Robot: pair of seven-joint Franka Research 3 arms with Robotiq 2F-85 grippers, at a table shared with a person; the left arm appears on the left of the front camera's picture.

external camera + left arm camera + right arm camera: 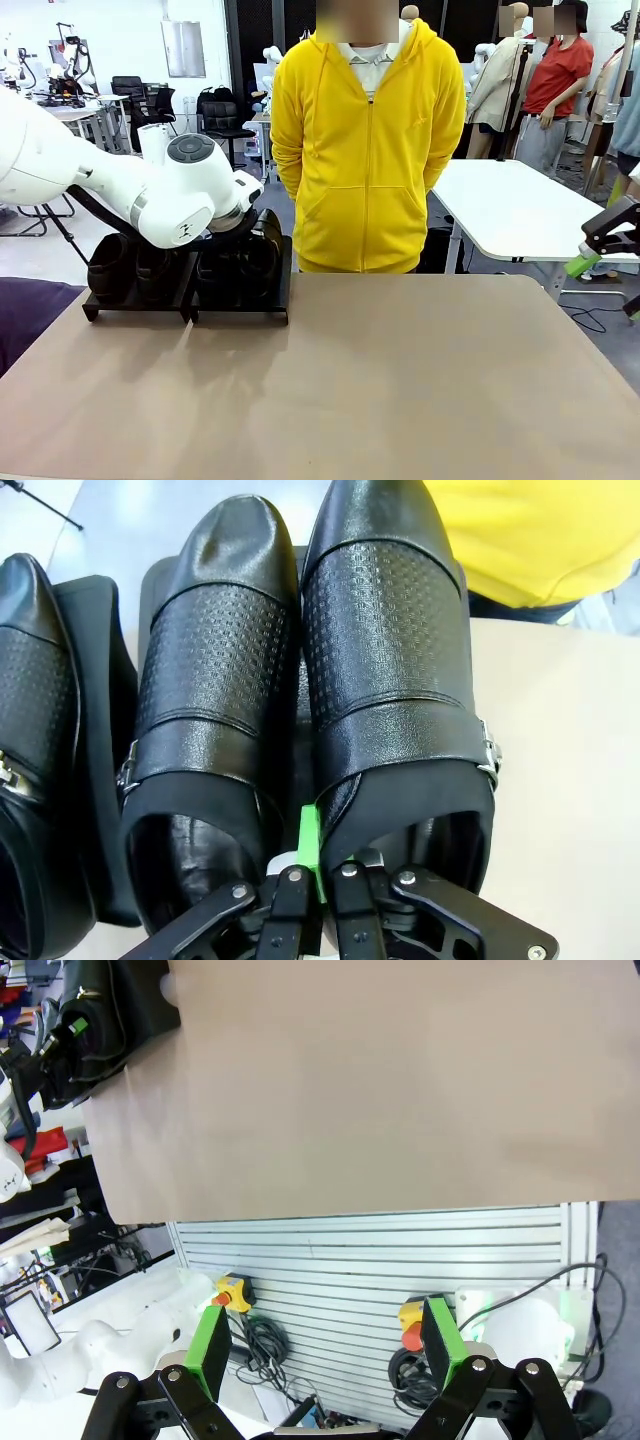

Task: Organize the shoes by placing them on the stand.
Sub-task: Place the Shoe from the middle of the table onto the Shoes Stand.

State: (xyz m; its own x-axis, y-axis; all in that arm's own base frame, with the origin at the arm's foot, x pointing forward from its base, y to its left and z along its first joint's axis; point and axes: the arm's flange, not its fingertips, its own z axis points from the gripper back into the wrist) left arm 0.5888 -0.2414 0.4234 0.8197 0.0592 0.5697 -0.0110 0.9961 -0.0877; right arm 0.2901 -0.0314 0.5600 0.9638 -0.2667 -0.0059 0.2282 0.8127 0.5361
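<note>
- Shoes (300,660) sit side by side on our stand (240,300), at the table's (400,380) far left corner.
- Our left gripper (312,865) pinches the heel edge of the right-hand shoe (400,660).
- Our right gripper (325,1345) hangs agape off the table, holding nothing.
- Across the table we face a person in a yellow hoodie (365,150).

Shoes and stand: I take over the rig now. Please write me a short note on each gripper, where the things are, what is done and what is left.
Left gripper: shut on the collar of the right-hand shoe, which sits on the stand beside a second shoe.
Right gripper: open, holding nothing, off the table's right side.
A third shoe is on the stand's other platform; the front view shows shoes on both platforms, partly hidden by the left arm.
The person stands behind the table.
Left: let go and pull the left arm back.
</note>
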